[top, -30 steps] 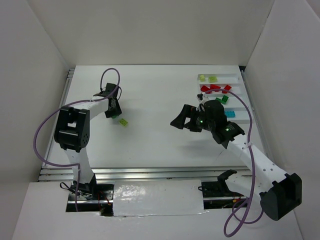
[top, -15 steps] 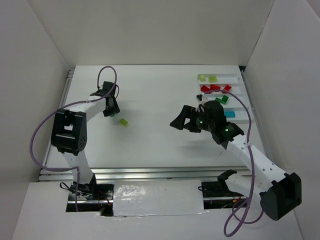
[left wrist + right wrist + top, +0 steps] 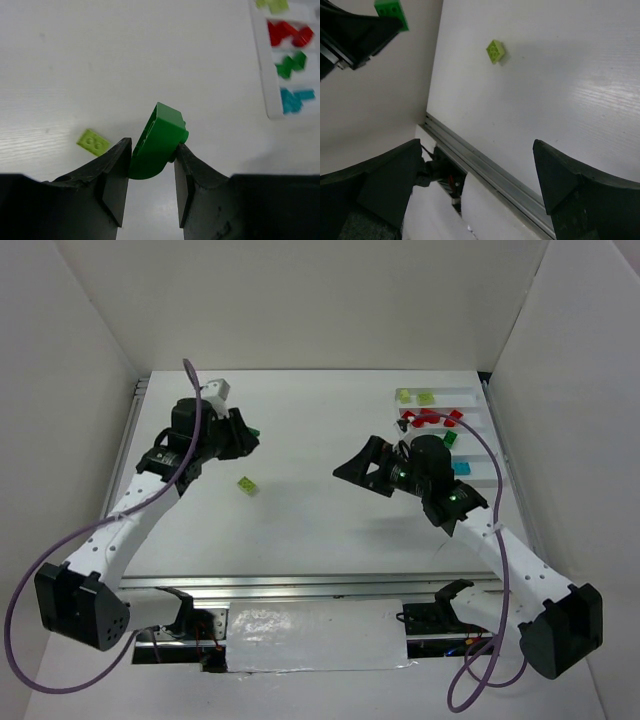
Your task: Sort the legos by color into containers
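well, the left gripper [image 3: 152, 152] is clamping a green brick [image 3: 161, 131] by its rounded end, lifted clear of the table [image 3: 310, 440]. the brick's long axis is leaning up and to the right in the left wrist view, and its square end is pointing away from the fingers, roughly toward the tray [image 3: 261, 75]. in the right wrist view its studded face is showing. a yellow-green brick [image 3: 247, 485] is lying flat on the table, studs up, apart from both arms, its long axis running diagonally from far-left to near-right in the top view. the right gripper [image 3: 347, 470] is hanging over the middle of the table with its jaws spread wide and nothing between them. the tray is sitting at the far right corner, its four narrow compartments running left to right and holding, from far to near, yellow-green pieces [image 3: 415, 397], red pieces [image 3: 430, 417], green pieces [image 3: 447, 438] and cyan pieces [image 3: 460, 468]. the table is showing white with a faint grain, a metal rail [image 3: 300, 585] is running along its near edge, and plain white walls [image 3: 300, 300] are closing in the back and both sides.
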Available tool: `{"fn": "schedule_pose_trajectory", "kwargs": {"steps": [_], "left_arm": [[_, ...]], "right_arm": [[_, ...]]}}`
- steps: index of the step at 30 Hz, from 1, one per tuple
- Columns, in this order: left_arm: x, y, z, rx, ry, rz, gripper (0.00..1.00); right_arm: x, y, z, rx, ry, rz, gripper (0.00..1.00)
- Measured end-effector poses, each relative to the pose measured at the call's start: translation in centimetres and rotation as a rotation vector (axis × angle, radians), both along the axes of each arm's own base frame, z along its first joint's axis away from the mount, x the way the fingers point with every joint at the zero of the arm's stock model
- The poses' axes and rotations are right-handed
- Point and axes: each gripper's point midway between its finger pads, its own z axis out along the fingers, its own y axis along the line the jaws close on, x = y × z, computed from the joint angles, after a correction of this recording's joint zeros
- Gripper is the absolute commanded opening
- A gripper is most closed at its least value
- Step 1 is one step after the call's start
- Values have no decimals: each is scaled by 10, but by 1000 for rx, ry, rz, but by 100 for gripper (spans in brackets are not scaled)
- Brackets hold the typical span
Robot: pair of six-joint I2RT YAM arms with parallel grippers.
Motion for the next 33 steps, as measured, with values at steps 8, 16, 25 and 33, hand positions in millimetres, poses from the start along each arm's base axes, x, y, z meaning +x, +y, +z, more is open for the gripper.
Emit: {"fn": "schedule_pose_trajectory", "kwargs": {"steps": [8,16,25,33], "left_arm": [[-93,-109,32,2,-182,-534,0],[-128,-148,42,0,-280,-788,0],[-145,-170,23,43,-253,-896,0],[-139,-166,23,67,-255,-862,1]], "right_arm": [[-9,27,61,122,-42,56,95],[-30,56,71,122,-41,120,85],[-33,67,53,73,-6,114,57],[-32,68,50,59,-5,93,0]]}}
